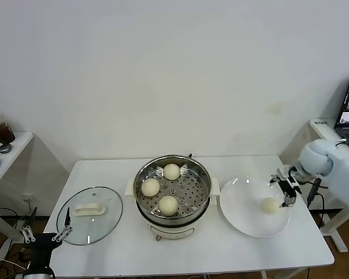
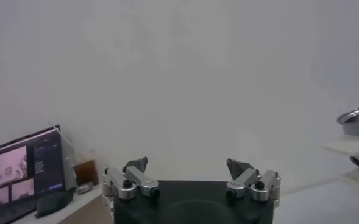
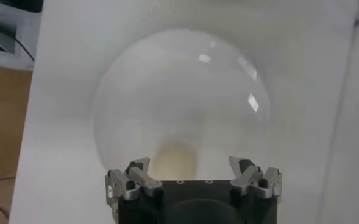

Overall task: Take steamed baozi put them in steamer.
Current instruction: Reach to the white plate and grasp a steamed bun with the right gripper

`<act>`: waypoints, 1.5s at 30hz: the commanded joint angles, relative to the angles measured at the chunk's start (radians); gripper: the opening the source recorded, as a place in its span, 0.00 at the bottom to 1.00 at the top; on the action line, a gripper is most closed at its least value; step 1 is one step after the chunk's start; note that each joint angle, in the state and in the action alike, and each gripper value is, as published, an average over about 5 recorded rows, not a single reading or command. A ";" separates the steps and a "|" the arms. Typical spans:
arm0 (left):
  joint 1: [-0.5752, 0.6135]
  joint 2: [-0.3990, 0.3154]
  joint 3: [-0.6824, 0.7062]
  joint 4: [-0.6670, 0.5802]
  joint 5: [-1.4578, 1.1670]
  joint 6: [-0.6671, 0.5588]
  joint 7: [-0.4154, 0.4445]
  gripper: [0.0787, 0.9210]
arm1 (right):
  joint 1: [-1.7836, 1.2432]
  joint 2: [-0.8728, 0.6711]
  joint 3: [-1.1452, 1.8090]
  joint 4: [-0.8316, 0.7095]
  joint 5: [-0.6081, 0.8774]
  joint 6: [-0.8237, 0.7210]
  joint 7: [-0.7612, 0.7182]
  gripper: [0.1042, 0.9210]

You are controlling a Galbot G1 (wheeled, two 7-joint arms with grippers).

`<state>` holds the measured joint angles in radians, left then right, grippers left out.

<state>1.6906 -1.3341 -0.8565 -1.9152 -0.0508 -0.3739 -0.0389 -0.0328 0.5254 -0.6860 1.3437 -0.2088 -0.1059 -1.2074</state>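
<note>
Three baozi point(image 1: 161, 187) already sit in the steamer point(image 1: 172, 195) at the table's middle — one baozi point(image 1: 270, 205) is left on the white plate point(image 1: 244, 212) to the right. The right gripper point(image 1: 286, 190) hovers over it, spread wide and empty — the wrist view shows that clearly. The left gripper point(image 1: 43, 235) waits open, near left.

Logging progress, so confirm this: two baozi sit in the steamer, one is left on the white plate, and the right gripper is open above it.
Not quite: the steamer holds three baozi, not two, as the head view shows. The rest stands: one baozi is left on the white plate, and the right gripper is open above it.
</note>
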 commanded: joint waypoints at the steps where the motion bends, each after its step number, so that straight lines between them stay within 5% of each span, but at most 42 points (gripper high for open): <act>1: 0.002 0.000 0.000 0.002 0.001 0.000 0.000 0.88 | -0.180 0.062 0.151 -0.147 -0.115 0.020 0.044 0.88; 23: -0.003 -0.001 -0.014 0.015 -0.003 -0.001 0.000 0.88 | -0.189 0.221 0.165 -0.271 -0.201 0.026 0.081 0.87; 36: 0.000 0.000 -0.015 0.013 -0.006 -0.004 -0.001 0.88 | -0.161 0.166 0.145 -0.194 -0.170 0.006 0.059 0.50; 45: -0.003 -0.001 -0.010 0.006 -0.006 -0.003 0.000 0.88 | 0.055 0.027 -0.046 -0.043 0.040 -0.051 -0.008 0.42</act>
<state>1.6893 -1.3358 -0.8696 -1.9074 -0.0566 -0.3774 -0.0395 -0.1486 0.6568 -0.5817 1.1784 -0.3328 -0.1164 -1.1681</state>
